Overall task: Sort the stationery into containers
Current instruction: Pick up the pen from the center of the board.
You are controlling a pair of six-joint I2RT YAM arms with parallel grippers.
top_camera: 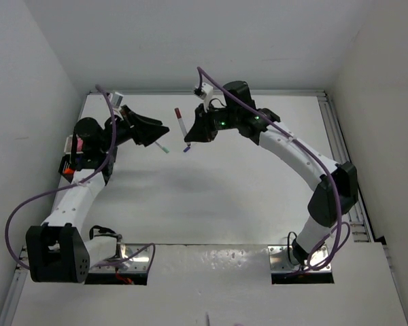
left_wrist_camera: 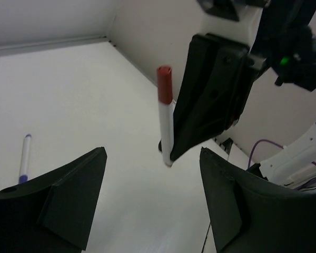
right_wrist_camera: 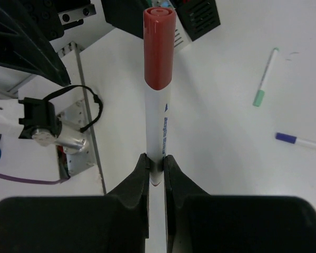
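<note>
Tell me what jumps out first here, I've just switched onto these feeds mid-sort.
The red-capped marker stands out first, pinched upright by its lower end in the right hand toward the back of the table. Facing it, the left hand is wide open and empty. A green-capped pen and a purple-capped pen lie loose on the white surface nearby.

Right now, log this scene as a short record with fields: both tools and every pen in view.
left tool: open, empty
right tool: shut on red-capped white marker, gripped at its uncapped end
green-capped white pen: lying on white table
purple-capped white pen: lying on table, apart from the green one
</note>
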